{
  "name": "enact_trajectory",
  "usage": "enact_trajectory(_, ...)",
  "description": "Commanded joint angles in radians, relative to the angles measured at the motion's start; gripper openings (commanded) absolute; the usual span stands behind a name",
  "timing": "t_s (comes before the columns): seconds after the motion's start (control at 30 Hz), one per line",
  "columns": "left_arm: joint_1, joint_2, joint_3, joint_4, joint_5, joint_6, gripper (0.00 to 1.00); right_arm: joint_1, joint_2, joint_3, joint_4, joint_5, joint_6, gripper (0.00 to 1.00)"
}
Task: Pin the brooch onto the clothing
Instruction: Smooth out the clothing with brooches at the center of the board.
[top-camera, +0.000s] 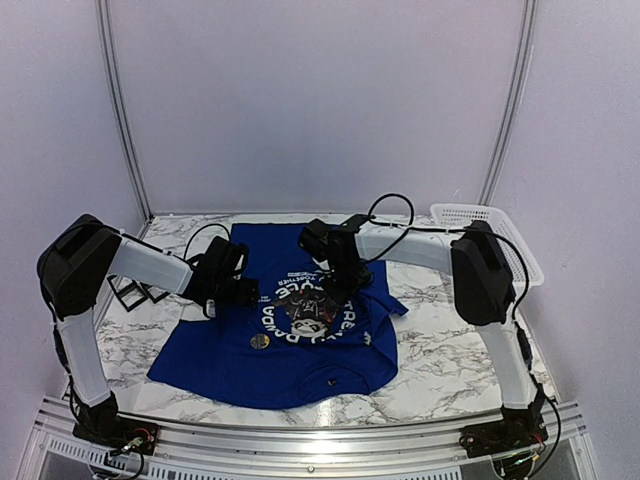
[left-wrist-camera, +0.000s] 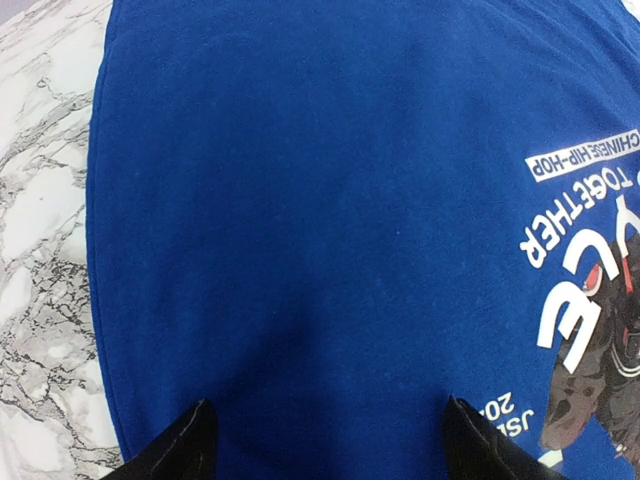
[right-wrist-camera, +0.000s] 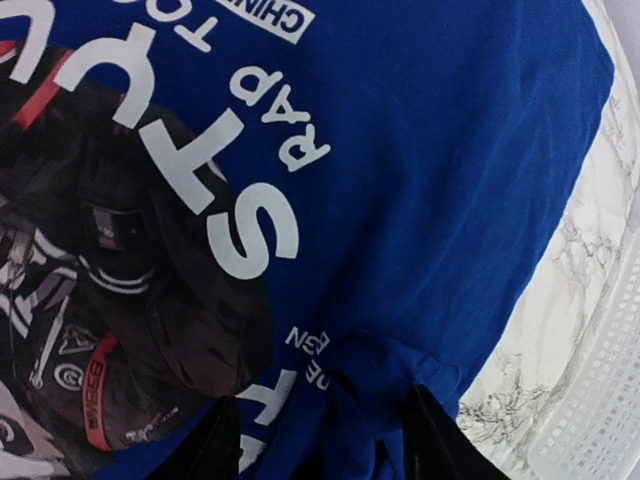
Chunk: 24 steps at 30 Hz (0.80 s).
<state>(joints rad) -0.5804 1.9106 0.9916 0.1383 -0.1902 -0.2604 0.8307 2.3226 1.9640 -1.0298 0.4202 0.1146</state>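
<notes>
- While the right gripper (right-wrist-camera: 330, 445) opens its dark fingers around a raised fold of the clothing (right-wrist-camera: 430, 150), the left gripper (left-wrist-camera: 330, 450) hangs spread apart over flat blue fabric, gripping nothing.
- Right wrist view only: cloth puckers up between the parted fingers, just beside the white lettering and the dark print. The fingers are cropped at the bottom edge.
- Left wrist view only: both fingertips (left-wrist-camera: 175, 450) are wide apart with smooth shirt (left-wrist-camera: 300, 200) between them. Contact with the cloth is unclear.
- Top view only: the blue T-shirt (top-camera: 290, 365) lies spread mid-table, its round chest print between the two grippers. The left gripper (top-camera: 235, 290) is over the shirt's left part, the right gripper (top-camera: 335, 285) at the print's far right side.
- Top view also shows a small round disc (top-camera: 260, 340) lying on the shirt just beside the print. It is too small to identify.
- Surface: a white marble-pattern table (top-camera: 450, 350) shows around the shirt. It is also seen at the left edge in the left wrist view (left-wrist-camera: 40, 250) and at the right in the right wrist view (right-wrist-camera: 560, 300).
- A white mesh basket (top-camera: 490, 225) sits at the far right of the table, its corner visible from the right wrist (right-wrist-camera: 600, 410).
- Black square frames (top-camera: 135, 292) lie on the table at left, near the shirt sleeve.
- Plain pale walls (top-camera: 320, 100) enclose the cell.
- The print is partly covered by the right gripper from above.
</notes>
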Motion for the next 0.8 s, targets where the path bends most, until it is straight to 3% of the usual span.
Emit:
enact_trajectory(0.0,0.013,0.017,-0.047,-0.108,0.026,-0.010,0.80,-0.016,-0.203,-0.080,0.118,-0.029,0.024,0.52)
enact_trajectory(0.17,0.013,0.017,-0.051,-0.102,0.036,-0.012,0.80,-0.069,-0.541,-0.404,0.327,-0.160,0.104,0.53)
enact_trajectory(0.37,0.013,0.005,-0.051,-0.093,0.051,0.001,0.80,-0.289,-0.853,-0.947,0.598,-0.446,0.292,0.51)
enact_trajectory(0.57,0.013,-0.060,-0.056,-0.084,0.041,0.019,0.80,-0.391,-0.934,-1.218,0.841,-0.589,0.496,0.50)
enact_trajectory(0.77,0.011,-0.205,-0.098,-0.066,-0.050,0.037,0.83,-0.406,-0.855,-1.252,0.951,-0.556,0.573,0.49)
